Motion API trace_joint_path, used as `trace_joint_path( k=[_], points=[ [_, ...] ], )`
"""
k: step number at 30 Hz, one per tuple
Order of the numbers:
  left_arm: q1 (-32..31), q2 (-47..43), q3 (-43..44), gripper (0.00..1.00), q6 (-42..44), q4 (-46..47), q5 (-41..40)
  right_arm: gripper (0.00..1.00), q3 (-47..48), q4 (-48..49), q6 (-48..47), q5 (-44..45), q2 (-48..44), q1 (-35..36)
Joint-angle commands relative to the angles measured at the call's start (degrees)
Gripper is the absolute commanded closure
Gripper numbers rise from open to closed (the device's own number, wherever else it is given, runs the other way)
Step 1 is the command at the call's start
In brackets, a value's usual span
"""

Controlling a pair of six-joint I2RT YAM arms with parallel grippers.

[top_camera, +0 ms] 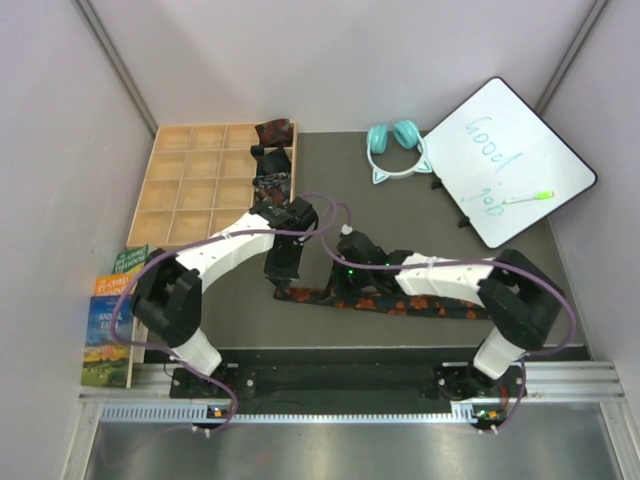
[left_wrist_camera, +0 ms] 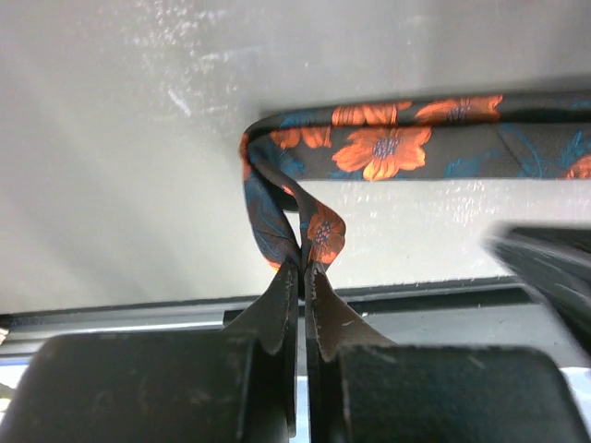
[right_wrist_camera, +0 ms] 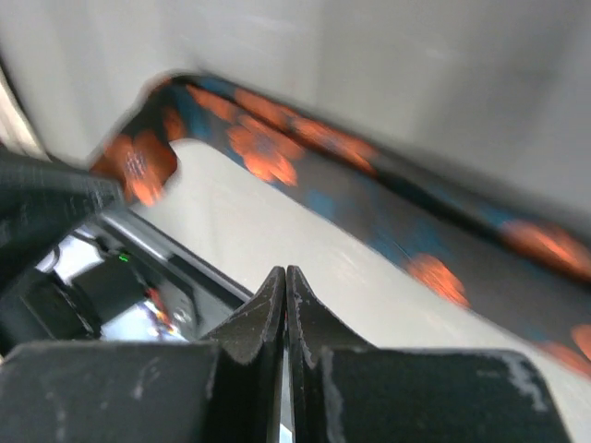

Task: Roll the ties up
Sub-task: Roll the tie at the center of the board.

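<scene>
Along the near side of the dark mat [top_camera: 400, 210], the floral tie [top_camera: 400, 303] lies stretched left to right, black with orange flowers and blue leaves, most of it flat on the surface. Its left end is lifted and folded back on itself, and the left gripper [left_wrist_camera: 302, 269] is clenched on that fold, the cloth pinched between the fingertips. The right gripper [right_wrist_camera: 284, 274] sits just right of the left one, over the tie's left half, with its fingers pressed together and nothing between them. In its blurred wrist view the tie runs past on the mat beyond the tips. At the far left stands a wooden tray [top_camera: 190, 185] of square compartments. Its right-hand column holds a dark red roll [top_camera: 276, 131], a black roll [top_camera: 268, 157] and a third roll [top_camera: 272, 183] whose colour I cannot tell. Teal cat-ear headphones [top_camera: 395, 140] rest at the far edge of the mat, beside a whiteboard [top_camera: 510, 150] with a green marker [top_camera: 528, 198] on it. Books [top_camera: 112, 315] lie at the near left.
</scene>
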Motion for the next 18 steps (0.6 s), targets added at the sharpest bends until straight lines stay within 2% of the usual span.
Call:
trace_joint_path(
  k=[1, 9, 13, 18],
  points=[
    [0.0, 2.4, 1.8, 1.00, 1.0, 1.9, 1.7, 1.00, -5.9, -8.6, -3.3, 6.9, -9.6, -1.2],
    [-1.1, 5.9, 3.1, 1.00, 1.4, 3.3, 3.4, 1.00, -15.2, -17.5, -5.1, 19.8, -29.0, -3.2],
    [-1.7, 8.2, 4.4, 1.00, 1.8, 3.1, 3.4, 1.00, -20.2, -15.7, -6.0, 22.1, -34.3, -3.8],
    [-2.2, 10.7, 6.0, 1.00, 2.6, 2.4, 3.4, 1.00, -26.4, -8.7, -5.9, 21.9, -35.3, -3.9]
  ],
)
